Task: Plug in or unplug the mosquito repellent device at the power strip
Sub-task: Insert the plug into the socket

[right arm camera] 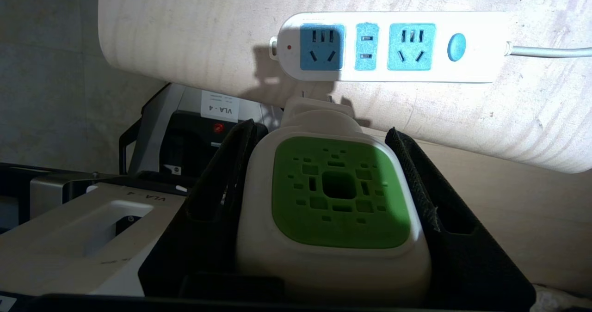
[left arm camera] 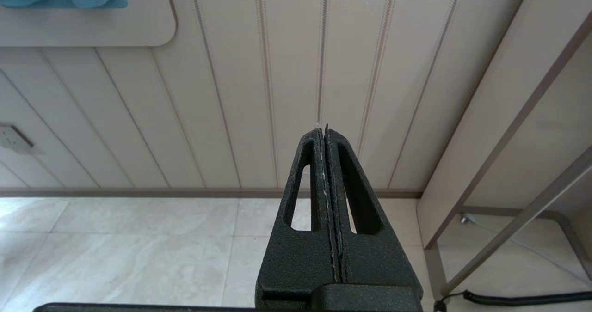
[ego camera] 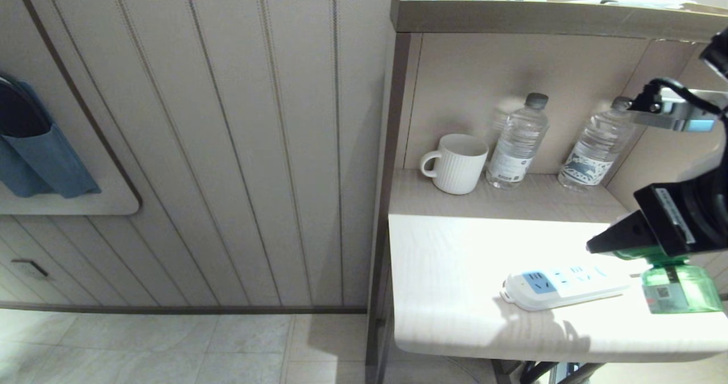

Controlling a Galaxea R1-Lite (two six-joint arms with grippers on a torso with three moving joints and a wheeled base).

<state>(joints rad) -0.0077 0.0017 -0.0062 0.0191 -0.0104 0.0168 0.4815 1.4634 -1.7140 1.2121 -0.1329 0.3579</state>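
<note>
Right gripper clamped on mosquito repellent device, apparently clear of power strip, near table edge.

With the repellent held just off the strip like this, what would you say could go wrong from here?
1. The right gripper holds the mosquito repellent device by its white head, prongs free in the air and apart from the power strip; a small tilt could make them miss the slots.
2. The strip lies loose on the table, so pushing may slide it.
3. The green bottle hangs near the table edge and might catch there.
</note>
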